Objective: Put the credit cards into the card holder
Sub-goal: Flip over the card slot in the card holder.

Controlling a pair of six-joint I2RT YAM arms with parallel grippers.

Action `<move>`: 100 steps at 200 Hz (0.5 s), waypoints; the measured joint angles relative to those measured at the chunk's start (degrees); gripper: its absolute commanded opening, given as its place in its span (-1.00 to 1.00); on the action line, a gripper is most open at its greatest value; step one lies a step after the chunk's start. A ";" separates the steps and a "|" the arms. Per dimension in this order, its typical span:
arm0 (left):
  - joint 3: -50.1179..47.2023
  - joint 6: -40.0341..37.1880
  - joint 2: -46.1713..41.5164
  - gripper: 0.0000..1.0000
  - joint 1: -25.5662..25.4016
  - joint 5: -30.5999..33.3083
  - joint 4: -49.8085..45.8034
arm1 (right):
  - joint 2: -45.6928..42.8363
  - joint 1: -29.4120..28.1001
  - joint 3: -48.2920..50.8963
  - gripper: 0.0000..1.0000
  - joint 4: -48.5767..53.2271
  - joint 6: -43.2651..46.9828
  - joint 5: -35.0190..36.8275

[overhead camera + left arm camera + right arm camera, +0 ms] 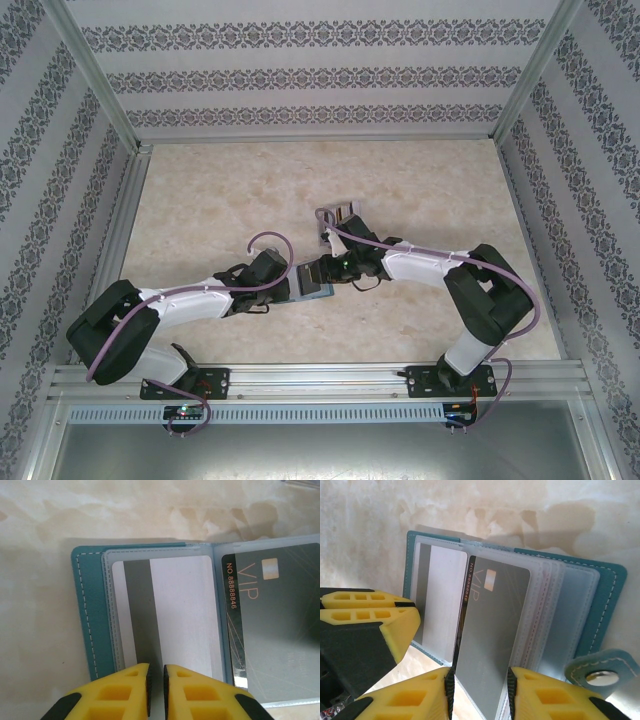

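Our right pincer [480,682] is part open above the grey plastic VIP card [492,630], which sits in its pocket in the open teal folding wallet [610,600] on the marbled bench [370,520]. Our left pincer [156,672] is slightly open over the wallet's white striped card.

- A beige marbled surface [220,200] lay beneath and all around the right claw [338,270].
- A small grey object [335,222], too small to make out, sat just beyond that claw.
- Well apart from it stood patterned walls [300,80] and aluminium frame rails [320,376].
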State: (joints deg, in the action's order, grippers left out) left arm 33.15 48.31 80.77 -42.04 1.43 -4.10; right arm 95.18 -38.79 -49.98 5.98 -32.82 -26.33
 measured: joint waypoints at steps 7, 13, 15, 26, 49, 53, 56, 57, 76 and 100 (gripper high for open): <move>-0.04 0.00 0.00 -0.66 0.00 -0.04 0.09 | 0.00 0.00 0.00 -0.26 0.02 0.02 0.15; -0.04 0.00 0.00 -0.66 0.00 -0.15 0.11 | 0.00 0.00 -0.02 -0.26 0.02 0.13 0.31; -0.04 0.00 0.00 -0.66 0.00 -0.17 0.11 | 0.00 0.00 -0.02 -0.26 0.02 0.15 0.39; -0.04 0.04 0.00 -0.67 0.00 -0.37 0.17 | 0.00 0.00 -0.07 -0.26 0.07 0.17 0.83; -0.04 0.17 0.02 -0.67 0.00 -0.81 0.35 | 0.07 0.00 -0.37 -0.26 0.09 0.15 1.40; -0.04 0.17 0.02 -0.68 0.00 -0.85 0.33 | 0.15 0.00 -0.52 -0.26 0.13 0.15 1.40; -0.04 0.17 0.04 -0.68 0.00 -0.87 0.35 | 0.22 -0.02 -0.63 -0.26 0.13 0.15 1.40; -0.04 0.17 0.04 -0.68 0.00 -0.87 0.35 | 0.28 -0.04 -0.68 -0.26 0.13 0.15 1.40; -0.09 0.22 0.44 -0.69 0.00 -1.03 0.70 | 1.36 -0.72 -1.73 -0.26 0.13 0.13 1.40; -0.26 0.37 0.61 -0.70 0.00 -1.01 1.09 | 2.51 -1.62 -2.62 -0.25 0.15 0.11 1.44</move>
State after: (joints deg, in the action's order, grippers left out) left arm 32.88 48.69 81.38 -42.04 0.43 -3.01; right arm 97.69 -40.40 -52.60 6.13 -32.71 -24.88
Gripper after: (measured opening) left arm 0.152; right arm 0.372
